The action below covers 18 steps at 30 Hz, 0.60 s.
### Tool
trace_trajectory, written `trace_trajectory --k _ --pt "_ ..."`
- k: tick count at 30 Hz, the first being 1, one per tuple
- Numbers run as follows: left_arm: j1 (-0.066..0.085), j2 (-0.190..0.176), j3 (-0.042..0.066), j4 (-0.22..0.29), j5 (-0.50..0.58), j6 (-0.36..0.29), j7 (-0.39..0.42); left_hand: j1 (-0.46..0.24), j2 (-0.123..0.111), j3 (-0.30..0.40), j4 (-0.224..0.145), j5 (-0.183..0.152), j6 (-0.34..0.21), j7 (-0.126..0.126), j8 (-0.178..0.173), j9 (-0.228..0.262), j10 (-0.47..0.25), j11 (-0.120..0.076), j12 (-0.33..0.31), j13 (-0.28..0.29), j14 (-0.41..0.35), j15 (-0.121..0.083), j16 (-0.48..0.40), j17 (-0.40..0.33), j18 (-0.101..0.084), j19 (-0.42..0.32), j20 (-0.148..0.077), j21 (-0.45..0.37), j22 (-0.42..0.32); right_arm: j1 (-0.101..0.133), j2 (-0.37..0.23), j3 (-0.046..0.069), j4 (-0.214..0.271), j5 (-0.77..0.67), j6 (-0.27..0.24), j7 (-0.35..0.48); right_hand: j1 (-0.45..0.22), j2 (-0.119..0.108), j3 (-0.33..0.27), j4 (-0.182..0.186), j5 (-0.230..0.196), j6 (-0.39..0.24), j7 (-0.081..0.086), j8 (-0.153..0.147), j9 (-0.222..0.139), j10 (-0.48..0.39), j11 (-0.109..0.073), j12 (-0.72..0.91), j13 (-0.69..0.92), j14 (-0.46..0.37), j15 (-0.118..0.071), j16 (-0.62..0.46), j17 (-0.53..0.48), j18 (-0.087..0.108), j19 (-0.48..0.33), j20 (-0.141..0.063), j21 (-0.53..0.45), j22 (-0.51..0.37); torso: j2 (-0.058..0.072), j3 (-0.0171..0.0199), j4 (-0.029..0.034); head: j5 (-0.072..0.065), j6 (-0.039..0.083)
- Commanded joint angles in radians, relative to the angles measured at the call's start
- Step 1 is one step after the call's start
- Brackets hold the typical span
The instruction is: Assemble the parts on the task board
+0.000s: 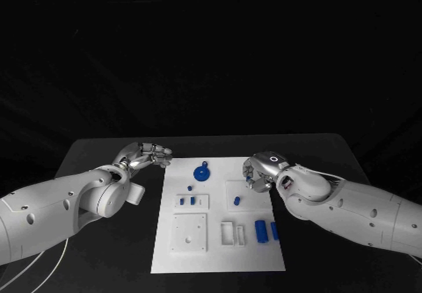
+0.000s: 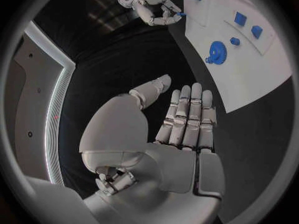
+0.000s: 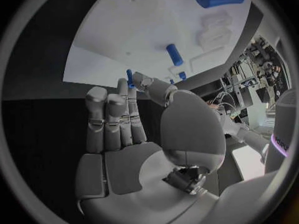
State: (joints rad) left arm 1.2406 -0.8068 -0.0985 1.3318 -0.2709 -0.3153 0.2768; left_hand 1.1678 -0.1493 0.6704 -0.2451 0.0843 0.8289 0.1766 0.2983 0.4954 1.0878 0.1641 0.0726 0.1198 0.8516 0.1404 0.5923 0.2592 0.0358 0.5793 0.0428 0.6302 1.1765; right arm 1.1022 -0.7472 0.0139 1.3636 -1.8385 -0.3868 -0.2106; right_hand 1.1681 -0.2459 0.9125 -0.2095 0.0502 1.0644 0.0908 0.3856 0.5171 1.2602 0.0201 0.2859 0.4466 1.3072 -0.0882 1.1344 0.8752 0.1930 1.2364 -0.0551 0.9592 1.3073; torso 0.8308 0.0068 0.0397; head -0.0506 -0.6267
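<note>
The white task board (image 1: pixel 220 256) lies in the middle of the black table. On its far part sit a blue gear-like disc (image 1: pixel 202 174) and several small blue pegs (image 1: pixel 187 199); a short blue cylinder (image 1: pixel 236 199) lies further right. Two larger blue blocks (image 1: pixel 266 230) lie side by side nearer me. My right hand (image 1: pixel 261 173) hovers over the board's far right edge. It pinches a small blue part (image 3: pixel 129 77) between thumb and a finger, also seen as the blue part (image 2: pixel 181 14). My left hand (image 1: pixel 143 156) is off the board's far left corner, palm bare, fingers straight (image 2: pixel 187 119).
White raised frames and a square plate (image 1: pixel 189 232) stand on the board's near half. Black table (image 1: pixel 105 244) runs on both sides of the board. A thin white cable (image 1: pixel 35 262) hangs below my left arm.
</note>
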Motion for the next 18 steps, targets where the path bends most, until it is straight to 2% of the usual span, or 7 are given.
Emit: trace_trajectory --k 1,4,8,11,15,18 --pt "0.002 0.003 0.001 -0.003 0.008 0.004 0.012 0.006 -0.004 0.0 -0.008 0.002 -0.007 0.001 0.006 0.0 -0.007 0.001 -0.001 -0.001 0.002 0.001 -0.002 0.002 0.015 0.003 -0.001 -0.004 0.001 0.0 -0.003 0.006 0.03 0.065 -0.017 0.036 0.004 -0.003 0.007 0.0 -0.001 0.006 0.0 0.006 0.0 0.04 -0.011 0.001 0.002 -0.006 -0.013 0.005 -0.001 0.069 0.001 -0.007 0.006 0.02 -0.001 0.0001 -0.0003 0.004 0.003" --pt "0.002 0.008 0.001 -0.011 0.009 0.0 0.014 0.006 -0.004 0.0 -0.008 0.002 -0.007 0.001 0.006 0.0 -0.007 0.001 -0.001 -0.001 0.002 0.001 -0.002 0.002 0.015 0.003 -0.001 -0.004 0.002 0.0 0.003 0.006 0.05 0.096 -0.04 0.055 0.004 -0.003 0.007 0.001 -0.001 0.006 0.0 0.006 0.0 0.04 -0.011 0.001 0.003 -0.006 -0.013 0.004 -0.001 0.069 0.001 -0.007 0.006 0.02 -0.003 0.0004 0.0004 0.007 0.005" --pt "0.002 0.017 0.0 -0.025 0.013 -0.003 0.009 0.007 -0.003 0.0 -0.008 0.003 -0.007 0.001 0.007 0.0 -0.007 0.001 -0.001 -0.001 0.002 0.001 -0.003 0.002 0.015 0.003 -0.001 -0.005 0.002 -0.002 0.019 0.006 0.08 0.14 -0.069 0.088 0.002 -0.002 0.008 0.003 -0.001 0.005 0.001 0.005 0.001 0.039 -0.011 0.0 0.004 -0.006 -0.013 0.004 -0.001 0.069 0.001 -0.008 0.006 0.019 -0.007 0.0011 0.0016 0.019 0.005" --pt "0.002 0.022 0.0 -0.031 0.014 -0.005 0.014 0.007 -0.003 0.0 -0.008 0.003 -0.007 0.001 0.007 0.0 -0.007 0.001 -0.001 -0.002 0.002 0.001 -0.003 0.003 0.015 0.003 -0.001 -0.005 0.002 -0.018 0.034 0.006 0.097 0.157 -0.078 0.103 0.002 0.0 0.01 0.004 -0.001 0.004 0.001 0.004 0.002 0.037 -0.011 -0.001 0.006 -0.007 -0.013 0.003 -0.001 0.069 0.001 -0.008 0.006 0.019 -0.011 0.0007 0.0023 0.029 0.005" --pt "0.002 0.041 0.0 -0.055 0.02 -0.009 0.02 0.007 -0.002 0.001 -0.008 0.003 -0.007 0.001 0.007 0.0 -0.007 0.002 -0.001 -0.002 0.002 0.001 -0.004 0.004 0.015 0.003 -0.001 -0.005 0.002 -0.036 0.069 0.006 0.107 0.163 -0.069 0.113 0.002 0.002 0.009 0.004 -0.001 0.002 0.001 0.004 0.003 0.036 -0.01 -0.001 0.008 -0.007 -0.012 0.001 -0.002 0.069 0.0 -0.009 0.006 0.019 -0.023 -0.0025 0.0009 0.064 0.001" --pt "0.001 0.056 0.0 -0.071 0.023 -0.009 0.022 0.007 -0.002 0.001 -0.007 0.003 -0.007 0.001 0.007 0.0 -0.007 0.001 0.0 -0.002 0.002 0.001 -0.004 0.004 0.015 0.003 -0.001 -0.006 0.002 -0.048 0.09 0.006 0.112 0.142 -0.063 0.115 0.001 0.003 0.009 0.003 -0.001 0.001 0.002 0.003 0.004 0.035 -0.01 -0.002 0.009 -0.008 -0.012 0.001 -0.002 0.069 0.0 -0.009 0.005 0.018 -0.03 -0.0052 -0.001 0.084 -0.002"
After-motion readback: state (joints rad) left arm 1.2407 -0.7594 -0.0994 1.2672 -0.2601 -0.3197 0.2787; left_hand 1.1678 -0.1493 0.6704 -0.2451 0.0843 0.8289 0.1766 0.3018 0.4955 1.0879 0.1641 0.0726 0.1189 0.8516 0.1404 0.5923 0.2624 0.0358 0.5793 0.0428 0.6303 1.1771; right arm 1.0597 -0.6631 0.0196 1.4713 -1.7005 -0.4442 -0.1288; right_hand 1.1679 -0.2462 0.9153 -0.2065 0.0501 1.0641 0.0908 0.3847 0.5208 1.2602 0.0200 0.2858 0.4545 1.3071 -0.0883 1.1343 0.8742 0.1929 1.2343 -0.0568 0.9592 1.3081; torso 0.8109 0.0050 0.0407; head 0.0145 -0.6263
